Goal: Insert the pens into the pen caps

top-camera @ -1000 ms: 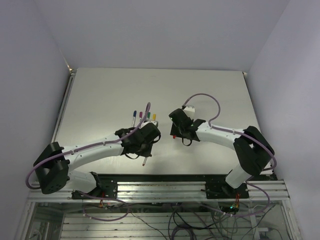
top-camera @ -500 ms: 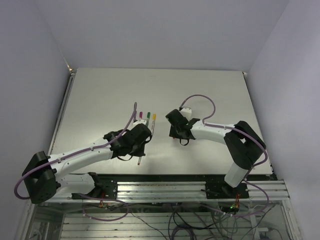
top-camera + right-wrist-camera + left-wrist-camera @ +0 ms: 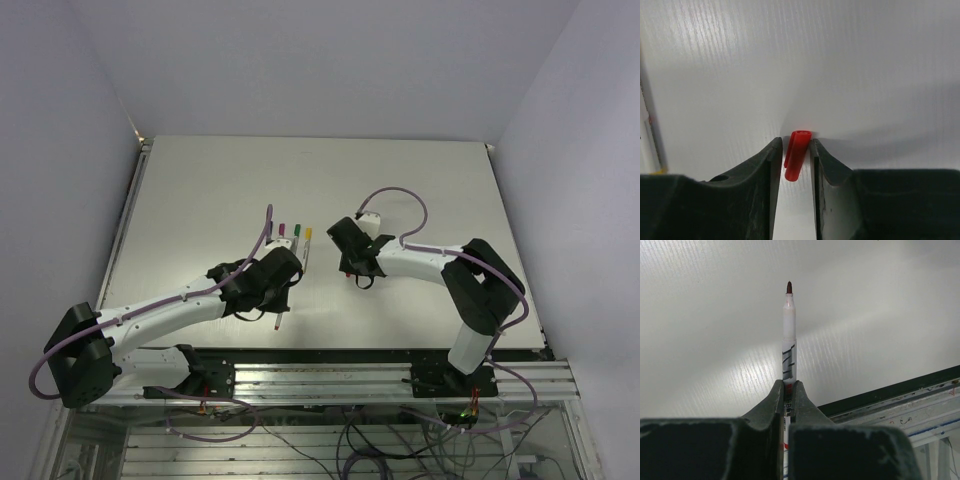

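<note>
Pen (image 3: 789, 335) clamped in left gripper (image 3: 788, 386): jaws shut tight on barrel, dark red tip sticking out over table (image 3: 715, 315), toward its near edge. Right gripper (image 3: 796, 141) closed narrow on red cap (image 3: 798, 152), open end outward, close above table. From above we see grippers well apart. Just beyond left gripper lie magenta-ended pen (image 3: 283, 231), green-ended pen (image 3: 295, 233), yellow-ended pen (image 3: 307, 240), side by side.
</note>
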